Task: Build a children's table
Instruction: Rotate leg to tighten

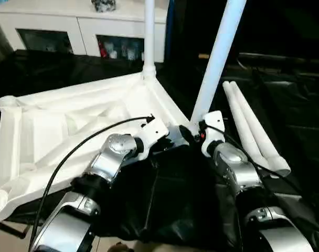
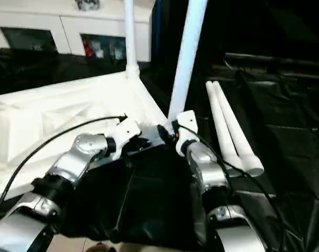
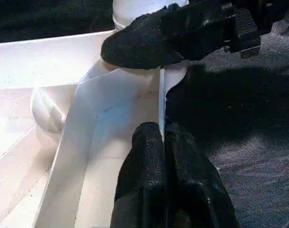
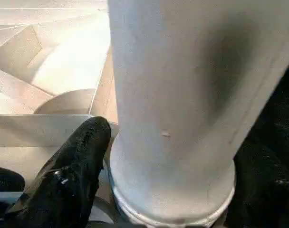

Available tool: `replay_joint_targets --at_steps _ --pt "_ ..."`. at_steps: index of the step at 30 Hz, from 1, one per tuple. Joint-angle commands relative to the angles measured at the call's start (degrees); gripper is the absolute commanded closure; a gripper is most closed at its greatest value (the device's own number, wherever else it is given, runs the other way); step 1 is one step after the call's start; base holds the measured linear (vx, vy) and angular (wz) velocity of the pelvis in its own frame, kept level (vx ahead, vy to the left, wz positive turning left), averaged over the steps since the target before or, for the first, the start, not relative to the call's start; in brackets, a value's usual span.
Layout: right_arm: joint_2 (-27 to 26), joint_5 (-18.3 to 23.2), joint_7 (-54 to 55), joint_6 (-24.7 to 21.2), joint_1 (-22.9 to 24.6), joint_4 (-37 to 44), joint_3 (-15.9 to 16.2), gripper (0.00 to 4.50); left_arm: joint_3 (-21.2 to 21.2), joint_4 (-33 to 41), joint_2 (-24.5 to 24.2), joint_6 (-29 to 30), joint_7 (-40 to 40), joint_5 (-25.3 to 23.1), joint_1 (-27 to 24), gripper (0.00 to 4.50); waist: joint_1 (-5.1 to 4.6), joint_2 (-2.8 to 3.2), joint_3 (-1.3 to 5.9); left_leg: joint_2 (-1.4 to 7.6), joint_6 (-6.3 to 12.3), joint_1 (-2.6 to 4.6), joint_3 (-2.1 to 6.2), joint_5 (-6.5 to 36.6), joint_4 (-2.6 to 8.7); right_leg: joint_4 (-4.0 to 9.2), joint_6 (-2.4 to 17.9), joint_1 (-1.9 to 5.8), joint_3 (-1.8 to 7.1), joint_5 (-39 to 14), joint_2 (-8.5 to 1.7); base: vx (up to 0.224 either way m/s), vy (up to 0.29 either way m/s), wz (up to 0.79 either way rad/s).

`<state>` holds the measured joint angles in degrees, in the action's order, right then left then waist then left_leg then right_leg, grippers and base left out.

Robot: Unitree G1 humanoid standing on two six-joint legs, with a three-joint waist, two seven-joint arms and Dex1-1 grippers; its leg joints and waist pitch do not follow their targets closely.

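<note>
On the black-draped work surface (image 1: 180, 205) lies the white top (image 1: 60, 131), underside up, its ribs and rim showing. Two legs already stand in corner sockets: one leg at the far corner (image 1: 149, 37), upright, and a second leg (image 1: 218, 58) at the near corner, leaning a little to the robot's right.

Just in front of the left gripper (image 3: 162, 137), the thin rim wall of the top runs up between its two black fingers (image 3: 144, 161), which are pressed together on that rim close beside the near corner. The socket with the leaning leg sits just beyond the fingertips, and the open ribbed tray of the underside spreads away to the gripper's left.

The right gripper (image 4: 156, 156) is at the foot of the leaning leg. Its fingers are spread, one on each side of the tube: one black finger (image 4: 73, 166) lies against the leg's flared base collar where it meets the socket, the other shows as a dark edge on the far side of the tube. Whether they press the leg or merely flank it cannot be told. In the left wrist view that same gripper reaches across the corner, just beyond the left gripper's fingertips.

To the right gripper's right, two more legs (image 1: 251, 128) lie side by side on the black cloth, touching each other, well apart from the top.

Beyond the work surface stands a white cabinet (image 1: 81, 26).
</note>
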<state>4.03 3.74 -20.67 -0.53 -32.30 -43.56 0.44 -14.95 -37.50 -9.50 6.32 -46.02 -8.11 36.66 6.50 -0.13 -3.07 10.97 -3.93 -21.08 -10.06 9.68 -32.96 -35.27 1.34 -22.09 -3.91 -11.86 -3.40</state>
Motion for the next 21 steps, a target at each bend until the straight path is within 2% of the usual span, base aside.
replay_joint_targets --at_steps 1,7,8,9,10,12,16,20,21 --pt "-1.9 -1.0 -4.5 -0.5 0.4 -1.4 4.8 0.61 -1.3 2.7 2.2 -3.2 -1.4 2.2 0.9 4.5 0.03 -0.07 3.8 2.56 2.2 0.67 0.83 9.2 3.54 3.88 11.9 2.71 3.09 -4.2 -5.47 0.0 0.0 0.0" --pt "2.1 -1.6 -13.2 2.7 2.1 0.1 6.3 0.61 -1.6 4.5 -0.8 -4.6 -7.1 3.3 -0.9 4.5 0.13 -0.1 3.85 2.6 3.07 0.53 0.8 8.8 3.37 3.72 12.4 2.85 3.07 -2.6 -5.53 0.0 0.0 0.0" --pt "3.3 -0.9 -16.7 3.1 2.9 1.5 6.7 0.61 -1.6 5.0 -1.7 -4.8 -8.9 3.8 -1.4 4.5 0.1 -0.11 3.79 2.59 3.12 0.53 0.77 8.9 3.4 3.8 12.4 2.8 3.09 -2.8 -5.5 0.0 0.0 0.0" --pt "5.3 0.3 -22.2 3.6 4.2 4.0 7.5 0.61 -1.5 5.7 -3.0 -5.1 -11.3 4.5 -1.9 4.5 0.4 -0.25 3.75 2.63 3.69 0.52 0.78 9.4 3.33 3.9 12.0 3.07 3.04 -3.4 -5.49 0.0 0.0 0.0" --pt "6.8 1.4 -26.4 3.6 5.3 6.0 8.0 0.61 -1.5 5.8 -3.9 -5.6 -13.0 5.0 -2.1 4.5 0.29 -0.28 3.75 2.74 4.01 0.44 0.78 9.3 3.4 3.73 12.1 2.93 3.05 -3.1 -5.4 0.0 0.0 0.0" --pt "7.4 1.9 -28.1 3.3 5.6 6.9 8.1 0.61 -1.4 5.9 -4.3 -5.8 -13.8 5.3 -2.2 4.5 0.53 -0.21 3.72 2.76 4.22 0.68 0.66 9.6 3.32 3.87 12.2 2.75 3.02 -3.7 -5.31 0.0 0.0 0.0" --pt "11.5 5.2 -38.6 1.7 7.9 12.1 9.7 0.61 -1.0 6.8 -6.4 -5.9 -18.6 6.9 -2.5 4.5 1.13 -0.29 3.57 2.84 3.99 0.67 0.68 10.9 3.39 4.2 11.8 2.71 2.98 -7.6 -5.34 0.0 0.0 0.0" --pt "14.3 6.2 -45.1 0.7 10.0 16.0 11.7 0.61 -0.9 6.8 -8.2 -6.4 -21.7 7.7 -2.6 4.5 1.56 -0.28 3.66 2.92 4.14 0.68 0.66 10.3 3.33 4.13 11.8 2.56 3.0 -7.5 -5.39 0.0 0.0 0.0" --pt "15.1 6.5 -46.9 0.0 10.8 17.5 12.3 0.61 -0.8 6.6 -8.8 -6.6 -22.7 7.9 -2.6 4.5 1.92 -0.28 3.69 2.95 4.35 0.69 0.68 9.8 3.29 4.02 11.6 2.52 3.01 -6.9 -5.34 0.0 0.0 0.0"
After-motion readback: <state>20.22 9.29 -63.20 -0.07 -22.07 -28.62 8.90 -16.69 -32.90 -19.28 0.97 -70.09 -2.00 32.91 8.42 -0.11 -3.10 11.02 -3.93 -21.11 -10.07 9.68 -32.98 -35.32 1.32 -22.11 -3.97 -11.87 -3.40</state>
